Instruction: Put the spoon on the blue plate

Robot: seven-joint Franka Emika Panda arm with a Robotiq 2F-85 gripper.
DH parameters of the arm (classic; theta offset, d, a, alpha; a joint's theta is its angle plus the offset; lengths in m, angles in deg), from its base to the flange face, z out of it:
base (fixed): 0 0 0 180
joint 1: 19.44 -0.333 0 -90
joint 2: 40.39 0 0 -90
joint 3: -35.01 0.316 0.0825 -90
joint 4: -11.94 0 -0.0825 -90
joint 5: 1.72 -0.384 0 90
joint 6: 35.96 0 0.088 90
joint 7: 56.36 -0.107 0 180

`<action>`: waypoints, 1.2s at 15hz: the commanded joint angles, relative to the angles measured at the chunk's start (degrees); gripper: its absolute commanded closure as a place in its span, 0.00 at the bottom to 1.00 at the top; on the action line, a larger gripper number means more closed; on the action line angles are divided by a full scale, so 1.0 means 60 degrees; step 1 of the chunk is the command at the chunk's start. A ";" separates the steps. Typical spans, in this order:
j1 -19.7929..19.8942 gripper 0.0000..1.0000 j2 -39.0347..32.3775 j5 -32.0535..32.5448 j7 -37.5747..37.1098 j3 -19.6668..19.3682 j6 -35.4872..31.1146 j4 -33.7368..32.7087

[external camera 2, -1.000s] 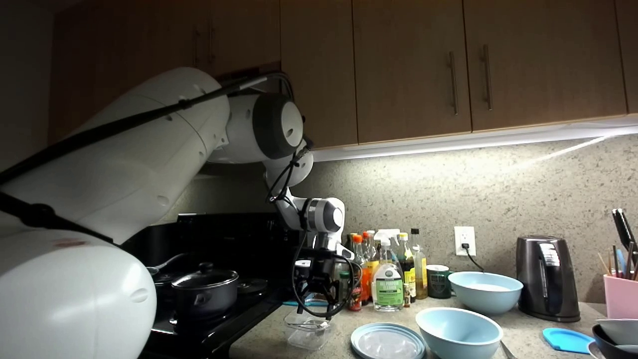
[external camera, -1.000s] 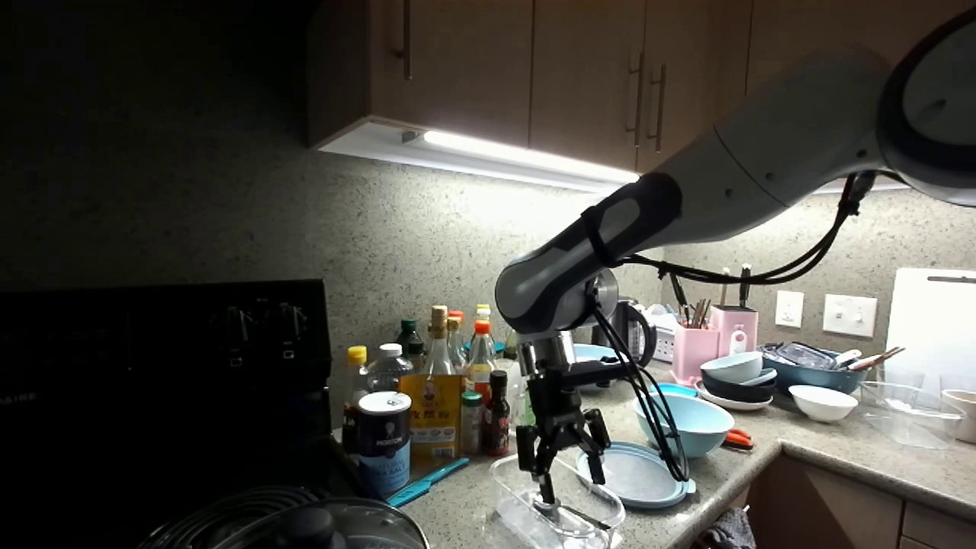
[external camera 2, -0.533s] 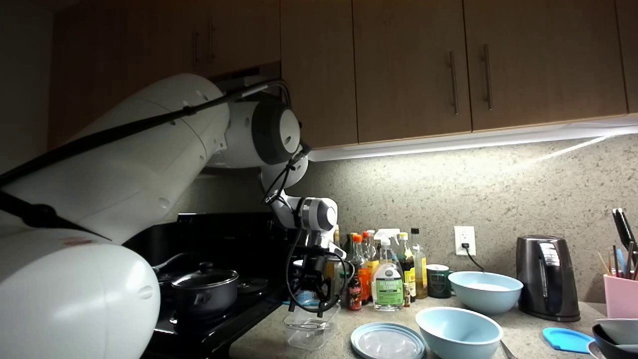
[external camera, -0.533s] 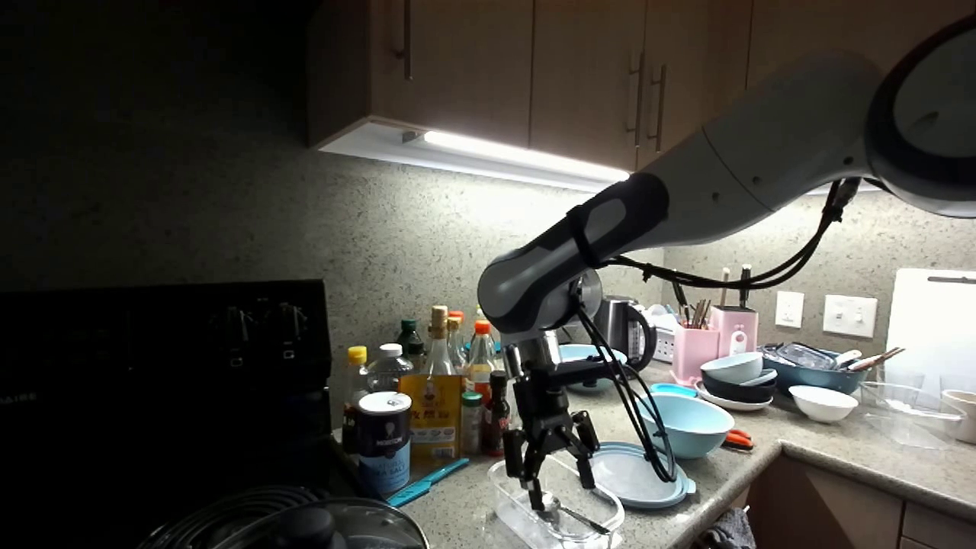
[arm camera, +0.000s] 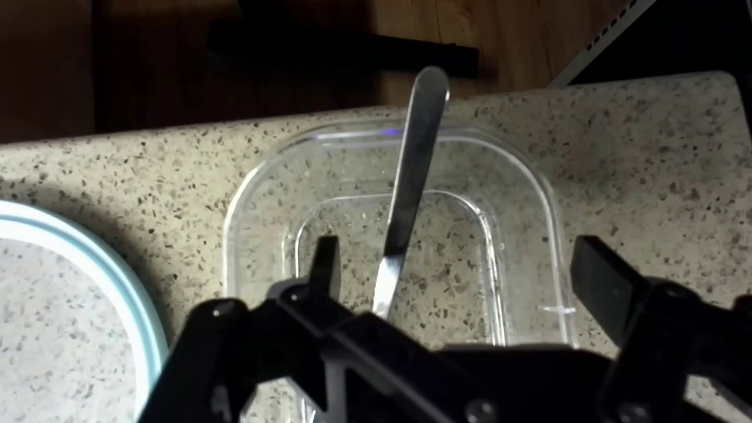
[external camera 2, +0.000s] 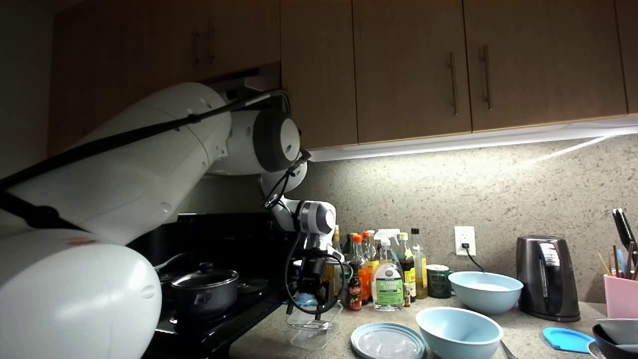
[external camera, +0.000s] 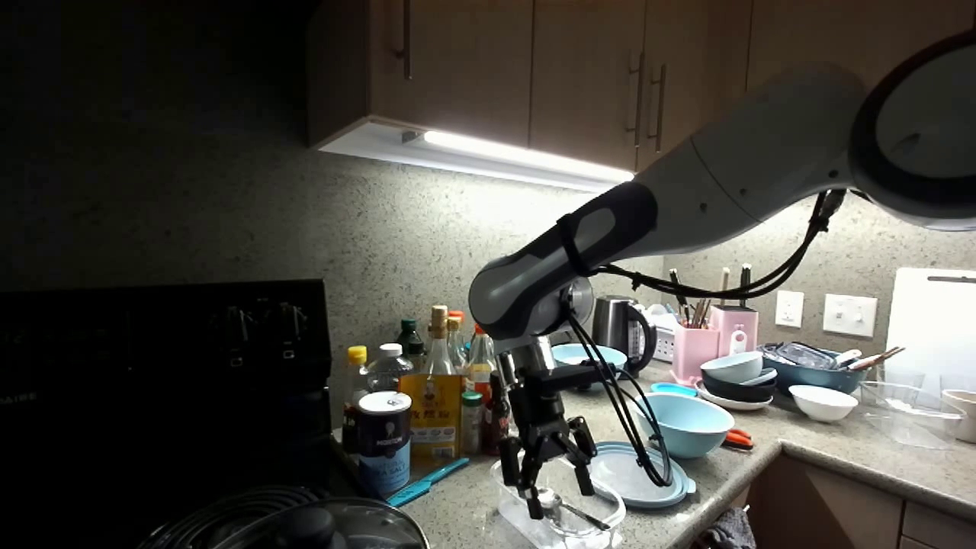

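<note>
The hand (arm camera: 461, 273) stands above the tub (arm camera: 231, 252), its jaws well apart. The spoon (arm camera: 411, 176) lies in the tub — handle crossing the rim, other end hidden by the hand in the wrist view. The plate (arm camera: 59, 329) rests on the surface (arm camera: 634, 135) just beside the tub — a bowl (external camera 2: 461, 341) next to it.

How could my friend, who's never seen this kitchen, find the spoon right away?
Find the big black stove, then the speckled counter beside it. On that counter, near the stove, is a clear plastic container. The spoon lies in it: the only shiny metal thing there, its long handle crossing the rim.
</note>
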 commanded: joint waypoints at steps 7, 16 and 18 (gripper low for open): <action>0.0261 0.00 0.0069 -0.0187 0.0029 0.0125 0.0282 -0.0382; 0.0581 0.00 -0.0156 -0.0273 0.0053 0.0047 0.0484 -0.0693; 0.0665 0.00 -0.0280 -0.0323 0.0064 0.0042 0.0632 -0.0848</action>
